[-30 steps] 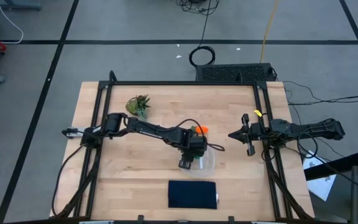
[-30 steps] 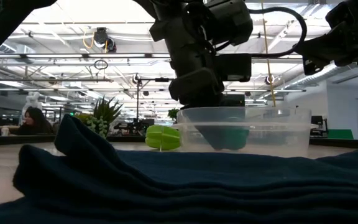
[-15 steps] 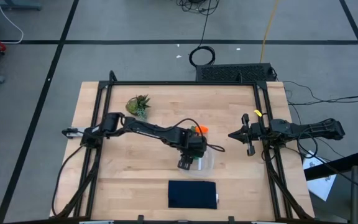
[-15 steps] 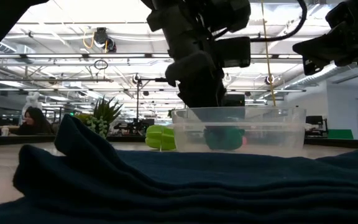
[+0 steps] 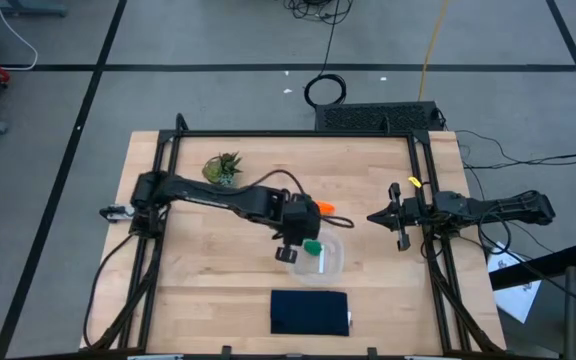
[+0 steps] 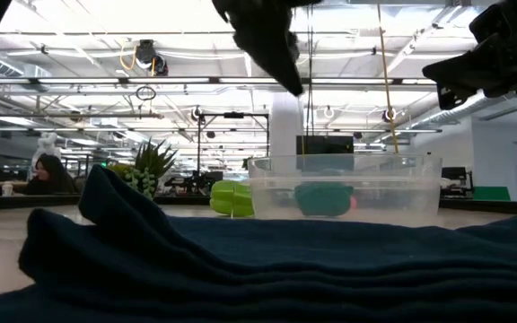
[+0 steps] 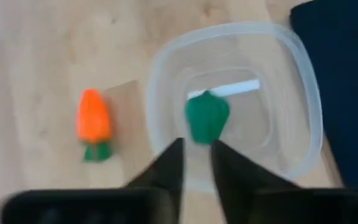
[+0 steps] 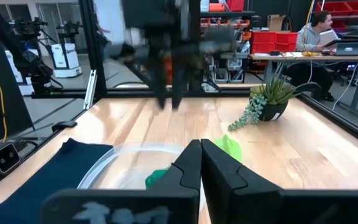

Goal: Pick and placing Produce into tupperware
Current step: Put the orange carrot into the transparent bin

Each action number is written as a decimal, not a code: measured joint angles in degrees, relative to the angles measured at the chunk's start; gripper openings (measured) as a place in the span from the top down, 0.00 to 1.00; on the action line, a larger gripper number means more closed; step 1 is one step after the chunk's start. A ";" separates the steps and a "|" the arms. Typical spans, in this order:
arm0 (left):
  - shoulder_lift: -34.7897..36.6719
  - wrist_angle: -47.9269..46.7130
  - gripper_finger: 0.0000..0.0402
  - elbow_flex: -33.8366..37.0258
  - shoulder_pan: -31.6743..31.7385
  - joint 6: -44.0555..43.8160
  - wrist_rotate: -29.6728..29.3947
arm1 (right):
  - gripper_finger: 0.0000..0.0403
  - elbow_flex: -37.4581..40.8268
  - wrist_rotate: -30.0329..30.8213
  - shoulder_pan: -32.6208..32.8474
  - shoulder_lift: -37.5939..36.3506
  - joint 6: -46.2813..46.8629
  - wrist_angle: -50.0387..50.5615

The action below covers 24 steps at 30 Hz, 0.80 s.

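The clear tupperware (image 5: 330,262) (image 7: 291,81) (image 6: 402,184) stands on the table right of centre. The dark green piece (image 7: 206,118) (image 5: 312,246) (image 6: 324,197) lies on its floor. My left gripper (image 7: 196,146) (image 5: 288,252) hangs above the container's left rim, open by a narrow gap and touching nothing. The orange carrot (image 7: 94,118) (image 5: 325,208) lies on the wood just beyond the container. The lime-green piece (image 6: 233,197) (image 8: 232,146) rests on the table beside it, hidden in the high view. My right gripper (image 8: 201,152) (image 5: 373,216) waits shut at the right edge.
A folded navy cloth (image 5: 310,311) (image 6: 240,260) lies at the near edge, in front of the container. A leafy plant sprig (image 5: 223,170) (image 8: 266,99) sits at the far left. A white strip (image 7: 225,90) lies inside the container. People sit in the room behind (image 6: 50,175) (image 8: 319,31).
My left gripper has risen straight out of the tupperware and drawn back a little toward the table's left. The dark green piece, which was between the fingers inside the container, now lies alone on its floor. My right arm has kept still.
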State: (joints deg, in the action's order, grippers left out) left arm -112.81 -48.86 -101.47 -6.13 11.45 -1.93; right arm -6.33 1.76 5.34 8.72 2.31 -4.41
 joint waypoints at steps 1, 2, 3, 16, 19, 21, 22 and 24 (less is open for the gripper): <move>0.88 -1.63 0.90 0.00 0.00 -0.49 -0.64 | 1.00 0.00 0.00 -0.01 0.14 0.02 -0.11; 1.49 -3.00 0.95 0.00 0.05 -1.19 -1.15 | 1.00 0.00 -0.01 0.00 0.22 0.00 -0.12; 2.16 -3.61 0.97 0.00 0.15 -1.92 -1.41 | 1.00 0.00 -0.03 -0.01 0.23 0.01 -0.04; 16.38 -8.52 1.00 0.83 -3.28 -4.60 -13.36 | 1.00 -0.02 -0.11 0.00 0.60 0.18 -1.02; 21.76 -4.15 1.00 5.66 -4.32 -4.53 -16.16 | 1.00 -0.02 -0.11 0.00 0.60 0.48 -1.00; 26.27 1.23 1.00 11.30 -4.69 -4.58 -18.15 | 1.00 -0.02 -0.12 0.00 0.60 0.48 -0.98; 28.76 4.06 1.00 14.81 -4.73 -4.80 -18.92 | 1.00 -0.02 -0.11 0.00 0.60 0.51 -0.97; 33.68 10.40 1.00 22.60 -4.37 -5.54 -19.97 | 1.00 -0.02 -0.11 0.00 0.60 1.26 -0.98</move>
State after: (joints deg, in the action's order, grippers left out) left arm -79.13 -38.46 -78.87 -10.50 5.91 -21.90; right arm -6.35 1.65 5.34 9.32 3.56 -5.39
